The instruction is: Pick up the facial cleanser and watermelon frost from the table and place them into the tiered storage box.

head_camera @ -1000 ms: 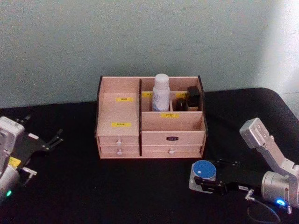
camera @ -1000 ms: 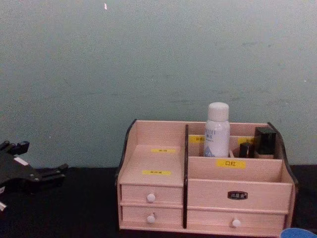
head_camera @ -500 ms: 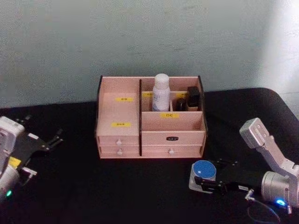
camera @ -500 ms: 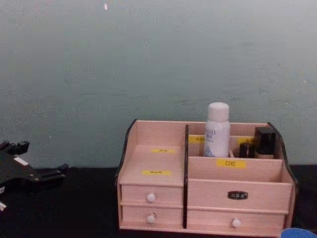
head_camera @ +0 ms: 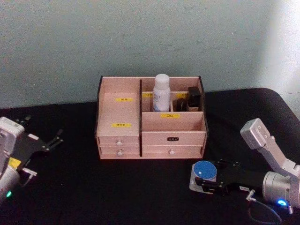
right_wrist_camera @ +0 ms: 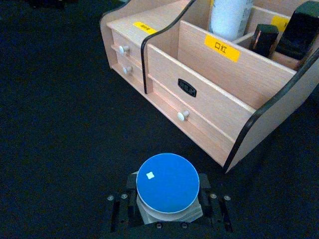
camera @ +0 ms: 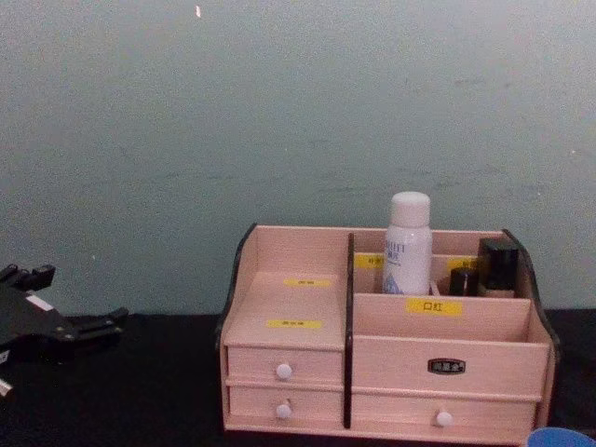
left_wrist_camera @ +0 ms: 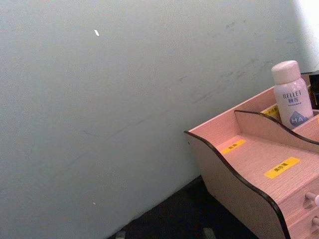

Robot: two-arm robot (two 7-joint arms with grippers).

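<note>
Probably light, rigid and a bit slick: watermelon frost (right_wrist_camera: 168,183) sitting on the counter (right_wrist_camera: 60,124) just in front of the tiered storage box (right_wrist_camera: 214,84), bracketed by the right tool (right_wrist_camera: 169,203), though cannot tell whether pinched yet. Best taken low on the clear wall, under the blue lid, with moderate squeeze. Facial cleanser (head_camera: 161,91) already upright in a rear compartment; left tool (head_camera: 43,130) spread, parked far left.
</note>
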